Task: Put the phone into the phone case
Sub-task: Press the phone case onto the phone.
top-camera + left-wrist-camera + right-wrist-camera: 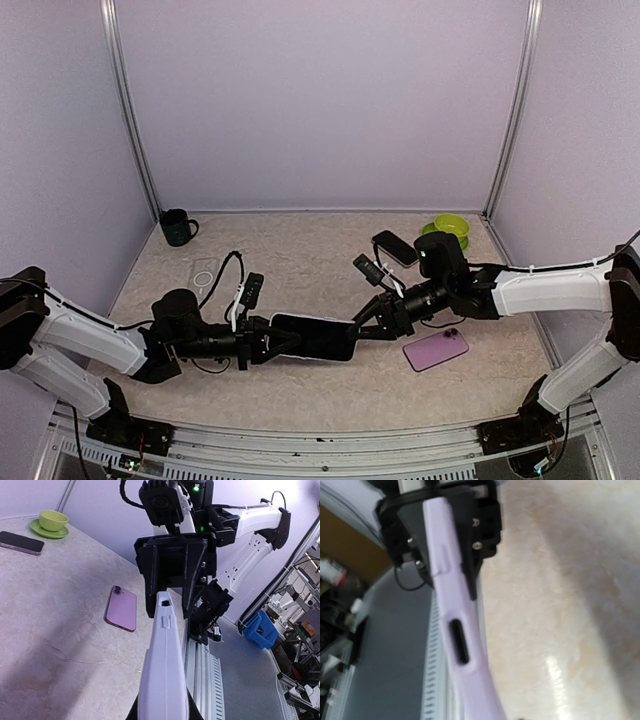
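Table [300, 255]; phone case [320, 337] in left tool [287, 341]

Lilac phone case [162, 670], purple phone [435, 350], lime bowl [450, 228], beige marbled table [300, 250]

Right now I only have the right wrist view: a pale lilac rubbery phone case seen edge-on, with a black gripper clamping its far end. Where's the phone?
Observer: The purple phone lies flat on the table, camera side up, close beside the right gripper and touched by nothing.
Operator: Are my own fingers on the case?
Observer: The left wrist view shows them straddling the tip of the lilac case, with a gap on one side, so not clamped.
Operator: Anything else out there?
Observer: A second, black phone lies farther back, beside a green cup on its saucer.
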Action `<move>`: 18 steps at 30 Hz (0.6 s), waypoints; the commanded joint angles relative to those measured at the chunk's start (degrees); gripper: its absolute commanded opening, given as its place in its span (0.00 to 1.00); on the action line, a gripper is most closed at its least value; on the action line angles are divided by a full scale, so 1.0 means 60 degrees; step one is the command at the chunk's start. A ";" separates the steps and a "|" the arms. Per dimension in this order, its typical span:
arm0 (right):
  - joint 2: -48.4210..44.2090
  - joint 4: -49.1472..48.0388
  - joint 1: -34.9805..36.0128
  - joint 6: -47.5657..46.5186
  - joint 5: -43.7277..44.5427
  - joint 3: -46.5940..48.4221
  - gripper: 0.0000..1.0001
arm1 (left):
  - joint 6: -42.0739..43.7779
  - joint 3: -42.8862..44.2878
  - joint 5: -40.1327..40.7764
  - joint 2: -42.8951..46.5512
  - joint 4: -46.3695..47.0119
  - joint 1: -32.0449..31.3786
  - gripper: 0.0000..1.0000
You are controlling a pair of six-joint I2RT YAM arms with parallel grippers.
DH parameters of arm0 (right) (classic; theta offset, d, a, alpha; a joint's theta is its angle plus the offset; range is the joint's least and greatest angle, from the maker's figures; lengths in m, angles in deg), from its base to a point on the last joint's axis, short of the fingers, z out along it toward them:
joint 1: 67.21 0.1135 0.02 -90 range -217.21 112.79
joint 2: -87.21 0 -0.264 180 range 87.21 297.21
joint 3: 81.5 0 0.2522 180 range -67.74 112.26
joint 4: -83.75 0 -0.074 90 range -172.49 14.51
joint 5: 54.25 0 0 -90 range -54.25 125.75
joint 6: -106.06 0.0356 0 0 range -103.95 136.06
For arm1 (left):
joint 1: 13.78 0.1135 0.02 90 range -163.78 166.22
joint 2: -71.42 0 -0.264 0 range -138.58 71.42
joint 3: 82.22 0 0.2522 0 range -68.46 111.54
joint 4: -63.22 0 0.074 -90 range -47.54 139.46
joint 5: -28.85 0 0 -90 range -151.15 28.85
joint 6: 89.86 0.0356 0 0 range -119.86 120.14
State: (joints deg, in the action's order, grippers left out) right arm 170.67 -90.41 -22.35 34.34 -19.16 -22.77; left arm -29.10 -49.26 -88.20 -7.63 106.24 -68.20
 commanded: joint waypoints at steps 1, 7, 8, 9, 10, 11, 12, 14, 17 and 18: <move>-0.0326 0.0147 0.0115 0.0294 0.0259 0.0182 0.37 | -0.0054 -0.0098 0.0898 -0.0036 0.1126 0.0078 0.00; -0.0401 -0.0022 0.0111 0.0350 0.0199 0.0088 0.46 | -0.0343 -0.0278 0.0622 -0.0125 0.1649 0.0201 0.00; -0.0404 -0.0050 0.0104 0.0335 0.0237 0.0072 0.46 | -0.0392 -0.0295 0.0600 -0.0141 0.1695 0.0230 0.00; -0.0390 -0.0076 0.0108 0.0331 0.0291 0.0054 0.46 | -0.0453 -0.0330 0.0592 -0.0154 0.1782 0.0255 0.00; -0.0382 -0.0110 0.0107 0.0343 0.0338 0.0038 0.46 | -0.0545 -0.0368 0.0583 -0.0166 0.1919 0.0275 0.00; -0.0376 -0.0164 0.0110 0.0358 0.0415 0.0018 0.46 | -0.0635 -0.0404 0.0573 -0.0205 0.2066 0.0303 0.00; -0.0364 -0.0268 0.0111 0.0416 0.0511 -0.0026 0.46 | -0.0747 -0.0446 0.0564 -0.0248 0.2231 0.0328 0.00; -0.0316 -0.0537 0.0111 0.0622 0.0646 -0.0102 0.46 | -0.1048 -0.0547 0.0580 -0.0381 0.2699 0.0398 0.00; -0.0188 -0.1101 0.0111 0.1043 0.0781 -0.0229 0.45 | -0.1614 -0.0695 0.0520 -0.0676 0.3632 0.0479 0.00; -0.0130 -0.1289 0.0111 0.1156 0.0787 -0.0262 0.45 | -0.1752 -0.0719 0.0426 -0.0875 0.4060 0.0502 0.00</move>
State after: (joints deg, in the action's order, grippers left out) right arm 169.77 -92.73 -22.26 38.08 -15.47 -22.99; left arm -34.98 -52.91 -85.55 -10.60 116.79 -66.16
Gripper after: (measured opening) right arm 0.452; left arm 0.110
